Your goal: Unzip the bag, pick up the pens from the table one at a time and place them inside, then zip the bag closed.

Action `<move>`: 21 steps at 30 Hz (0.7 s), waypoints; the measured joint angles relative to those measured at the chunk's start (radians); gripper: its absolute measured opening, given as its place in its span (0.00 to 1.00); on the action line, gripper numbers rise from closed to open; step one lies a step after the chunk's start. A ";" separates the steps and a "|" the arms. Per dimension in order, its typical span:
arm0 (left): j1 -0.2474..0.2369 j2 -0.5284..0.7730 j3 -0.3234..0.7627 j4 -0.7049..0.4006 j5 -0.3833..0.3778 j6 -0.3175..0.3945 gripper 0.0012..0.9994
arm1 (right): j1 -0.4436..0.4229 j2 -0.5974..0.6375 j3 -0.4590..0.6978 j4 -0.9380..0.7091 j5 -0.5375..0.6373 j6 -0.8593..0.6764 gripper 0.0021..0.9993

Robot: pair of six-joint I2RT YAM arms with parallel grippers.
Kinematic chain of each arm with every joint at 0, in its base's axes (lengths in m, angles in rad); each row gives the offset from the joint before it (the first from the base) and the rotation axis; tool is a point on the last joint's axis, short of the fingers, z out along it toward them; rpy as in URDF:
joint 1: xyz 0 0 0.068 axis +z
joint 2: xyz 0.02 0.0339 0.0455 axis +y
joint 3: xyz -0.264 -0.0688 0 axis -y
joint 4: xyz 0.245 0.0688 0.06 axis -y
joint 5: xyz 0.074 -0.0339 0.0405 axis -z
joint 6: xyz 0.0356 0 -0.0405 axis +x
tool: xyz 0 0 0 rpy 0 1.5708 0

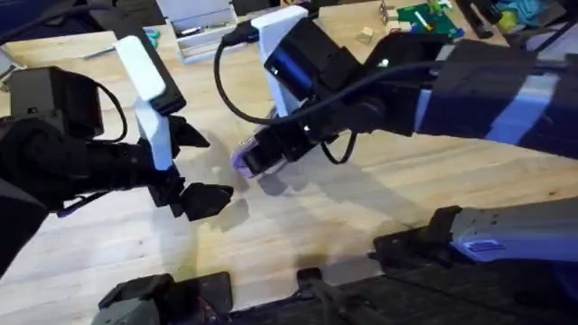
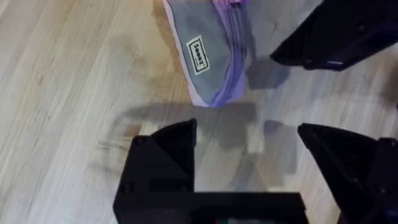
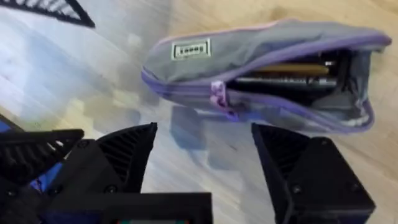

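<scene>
Overhead, bag: the soft grey fabric pencil pouch (image 1: 246, 159) with lavender-purple trim lies mid-surface on the light wooden butcher-block surface (image 1: 379, 194), mostly hidden under your right arm.
Overhead, left pincer: your left pincer (image 1: 192, 168) hangs just beside the pouch's near end, black fingers spread, holding nothing.
Overhead, right pincer: the right arm reaches across the middle and its fingers are lost against the pouch.
Left wrist, bag: one rounded end of the pouch (image 2: 211, 53) with a small sewn label lies flat on the surface, apart from the fingers.
Left wrist, pincer: left pincer (image 2: 249, 143) is wide open over bare wood, touching nothing.
Right wrist, bag: the zipper is partly open; a yellow-tan pen (image 3: 292, 68) and a dark pen (image 3: 283, 81) lie inside the gap.
Right wrist, slider: the purple zipper pull (image 3: 219, 98) sits partway along the teeth.
Right wrist, pincer: right pincer (image 3: 205, 146) is open and empty, just short of the pull.
Handling: judge the pouch light and limp, so it will likely slide and bunch; pin the labelled end with your left, and pinch the small pull with your right.
</scene>
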 joint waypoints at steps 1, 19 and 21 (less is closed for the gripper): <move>0.000 0.000 0.000 0.000 0.000 0.000 0.99 | 0.000 0.002 0.000 0.012 0.002 0.000 0.93; 0.000 0.000 0.000 0.000 0.000 0.000 0.99 | 0.002 0.069 0.000 0.126 0.051 0.006 0.63; 0.000 0.000 0.000 0.000 0.000 0.000 0.99 | 0.003 0.069 0.000 0.125 0.051 0.007 0.52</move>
